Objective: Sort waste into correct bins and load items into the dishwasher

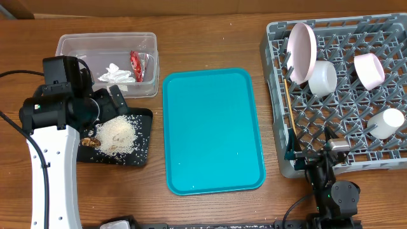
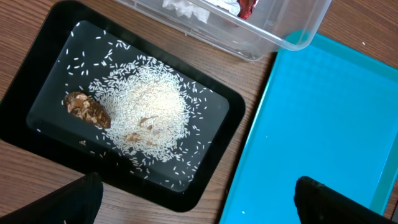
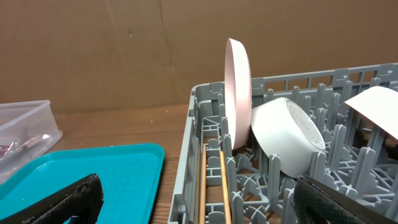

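My left gripper (image 2: 196,204) hangs open and empty over the black tray (image 2: 37,87), rice (image 2: 149,109) just ahead. My right gripper (image 3: 208,206), also open, faces chopsticks (image 3: 224,186) running lengthwise away in the rack (image 3: 186,155).

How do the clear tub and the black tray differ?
The clear tub is see-through; the black tray is opaque. The tub is deeper, the tray shallower. The tub holds a tissue and red wrapper; the tray holds rice and a brown scrap. Both are rectangular, left of the teal tray.

Serving tray (image 1: 213,130) sits between shallow tray (image 1: 144,137) and dish rack (image 1: 346,127).
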Motion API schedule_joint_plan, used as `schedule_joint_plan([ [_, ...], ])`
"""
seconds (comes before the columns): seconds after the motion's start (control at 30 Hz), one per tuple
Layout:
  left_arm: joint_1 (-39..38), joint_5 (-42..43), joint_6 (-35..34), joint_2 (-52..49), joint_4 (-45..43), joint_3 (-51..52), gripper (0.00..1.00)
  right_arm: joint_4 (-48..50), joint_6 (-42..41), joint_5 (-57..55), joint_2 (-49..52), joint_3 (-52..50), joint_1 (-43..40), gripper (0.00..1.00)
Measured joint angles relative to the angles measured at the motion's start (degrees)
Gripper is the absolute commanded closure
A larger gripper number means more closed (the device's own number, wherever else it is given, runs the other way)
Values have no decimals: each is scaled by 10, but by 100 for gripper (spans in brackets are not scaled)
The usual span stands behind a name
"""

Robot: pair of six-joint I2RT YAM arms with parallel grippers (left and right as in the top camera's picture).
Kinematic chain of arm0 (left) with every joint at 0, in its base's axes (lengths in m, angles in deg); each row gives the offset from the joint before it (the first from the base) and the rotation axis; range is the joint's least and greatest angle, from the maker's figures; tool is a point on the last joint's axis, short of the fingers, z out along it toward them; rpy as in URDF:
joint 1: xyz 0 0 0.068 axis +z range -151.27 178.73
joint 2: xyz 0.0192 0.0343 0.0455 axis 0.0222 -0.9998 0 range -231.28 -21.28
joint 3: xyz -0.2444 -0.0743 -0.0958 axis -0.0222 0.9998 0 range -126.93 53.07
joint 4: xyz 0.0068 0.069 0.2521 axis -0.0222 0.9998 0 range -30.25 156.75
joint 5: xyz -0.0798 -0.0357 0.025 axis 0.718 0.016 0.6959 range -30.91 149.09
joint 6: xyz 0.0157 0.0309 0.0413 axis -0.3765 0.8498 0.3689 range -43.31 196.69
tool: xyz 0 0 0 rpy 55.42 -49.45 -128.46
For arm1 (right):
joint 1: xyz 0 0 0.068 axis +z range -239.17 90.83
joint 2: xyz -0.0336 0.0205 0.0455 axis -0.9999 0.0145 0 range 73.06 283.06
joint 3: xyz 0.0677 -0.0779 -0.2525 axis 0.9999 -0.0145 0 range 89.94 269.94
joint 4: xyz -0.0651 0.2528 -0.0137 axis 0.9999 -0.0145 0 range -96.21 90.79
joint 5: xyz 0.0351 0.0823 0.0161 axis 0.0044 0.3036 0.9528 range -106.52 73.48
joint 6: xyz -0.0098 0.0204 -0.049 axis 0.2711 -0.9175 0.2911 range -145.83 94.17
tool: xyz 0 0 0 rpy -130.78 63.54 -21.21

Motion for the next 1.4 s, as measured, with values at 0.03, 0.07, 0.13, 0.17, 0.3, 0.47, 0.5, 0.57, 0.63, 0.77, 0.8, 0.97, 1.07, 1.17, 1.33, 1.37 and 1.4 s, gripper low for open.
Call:
schedule_joint_plan([
  [0.03,0,0,0,0,0,0,0,0,0,0,0,0,0,0],
  [0.07,0,0,0,0,0,0,0,0,-1,0,0,0,0,0],
  [0.13,0,0,0,0,0,0,0,0,-1,0,0,0,0,0],
  [0.17,0,0,0,0,0,0,1,0,0,0,0,0,0,0],
  [0.3,0,-13,0,6,-10,0,0,0,0,0,0,0,0,0],
  [0.47,-18,-37,0,73,-132,42,1,0,0,1,0,0,0,0],
  [0.5,-26,-38,0,95,-160,61,0,0,0,1,0,0,0,0],
  [0.57,-44,-41,2,148,-225,113,0,0,0,1,0,0,0,0],
  [0.63,-55,-40,3,199,-285,174,0,0,0,1,0,0,0,0],
  [0.77,-58,-34,3,285,-380,301,0,0,0,1,-1,0,0,0],
  [0.8,-58,-31,2,304,-407,331,0,0,0,1,-1,0,0,0],
  [0.97,-58,-21,3,430,-549,502,0,0,0,1,-1,0,0,0],
  [1.07,-58,-16,3,501,-609,572,0,0,0,1,-1,0,0,0],
  [1.17,-58,-14,3,564,-658,632,0,0,0,1,-1,0,0,0],
  [1.33,-58,-14,3,641,-705,708,0,0,0,1,-1,0,0,0],
  [1.37,-58,-14,3,653,-713,720,0,0,0,2,-1,0,0,0],
  [1.4,-58,-15,3,666,-719,732,0,0,0,1,-1,0,0,0],
])
